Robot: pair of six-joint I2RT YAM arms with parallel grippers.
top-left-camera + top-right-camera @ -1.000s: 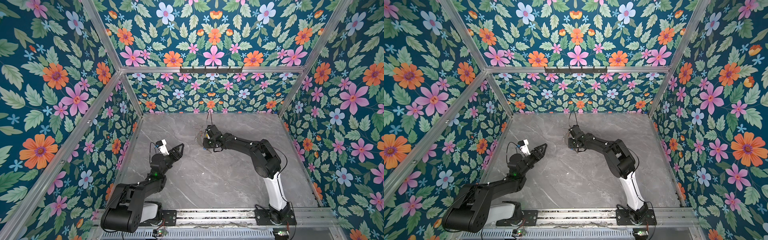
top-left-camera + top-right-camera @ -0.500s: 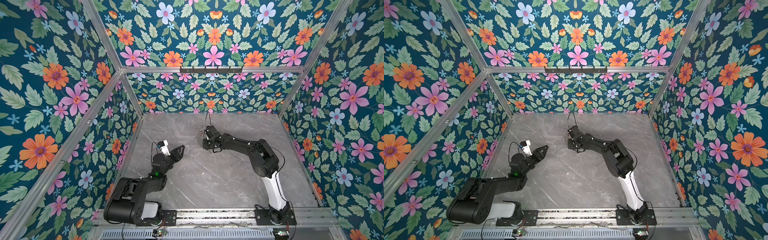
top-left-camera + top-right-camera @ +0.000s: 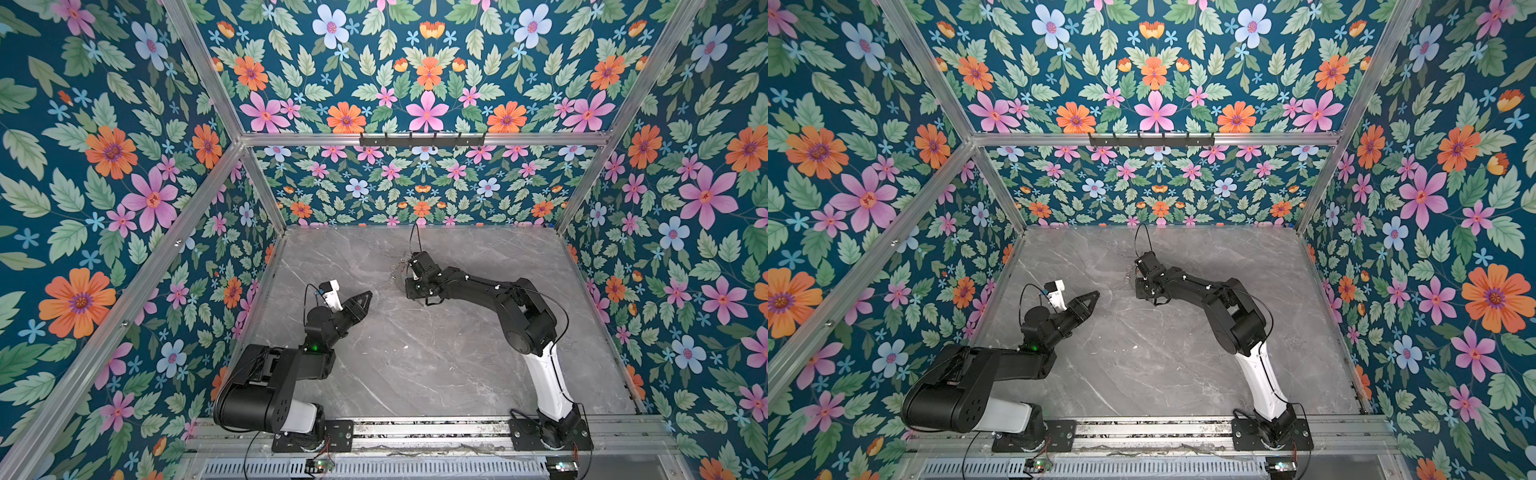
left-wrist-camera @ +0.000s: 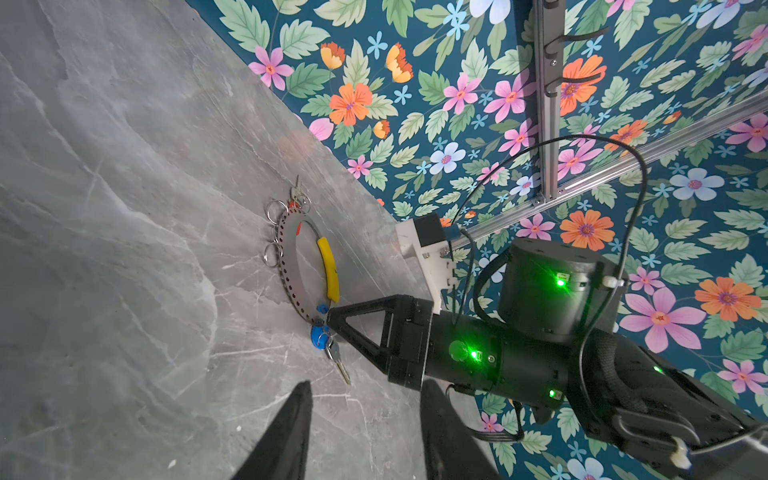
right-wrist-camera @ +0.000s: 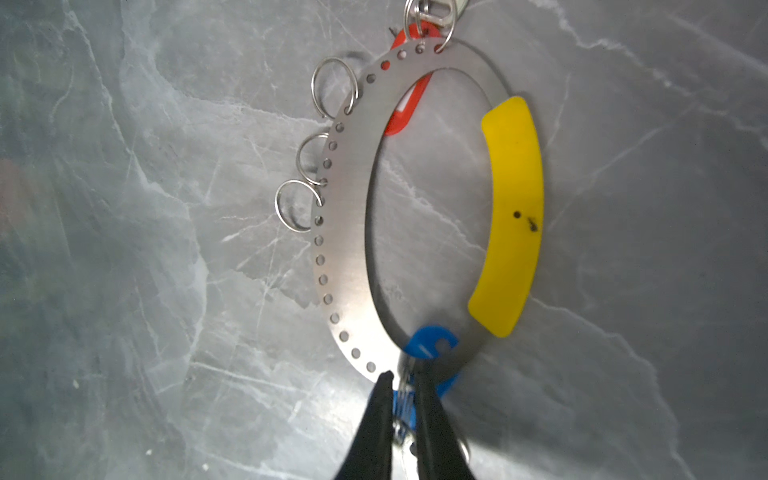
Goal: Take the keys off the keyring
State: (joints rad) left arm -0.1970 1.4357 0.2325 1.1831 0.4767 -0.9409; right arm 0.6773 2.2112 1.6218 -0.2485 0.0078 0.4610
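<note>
The right gripper (image 5: 403, 376) pinches narrowly on the blue-tagged key (image 5: 428, 343) at the rim of the keyring (image 5: 345, 249) nearest it. The red-tagged key (image 5: 409, 99) hangs at the far rim. The left gripper (image 4: 365, 384) waits nearby, parted and empty.

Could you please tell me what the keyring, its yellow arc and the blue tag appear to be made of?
The keyring looks like brushed steel: grey sheen, fine grain, punched holes. The yellow arc is probably plastic: flat opaque colour, soft gloss. The blue tag, blurred, seems smooth plastic.
</note>
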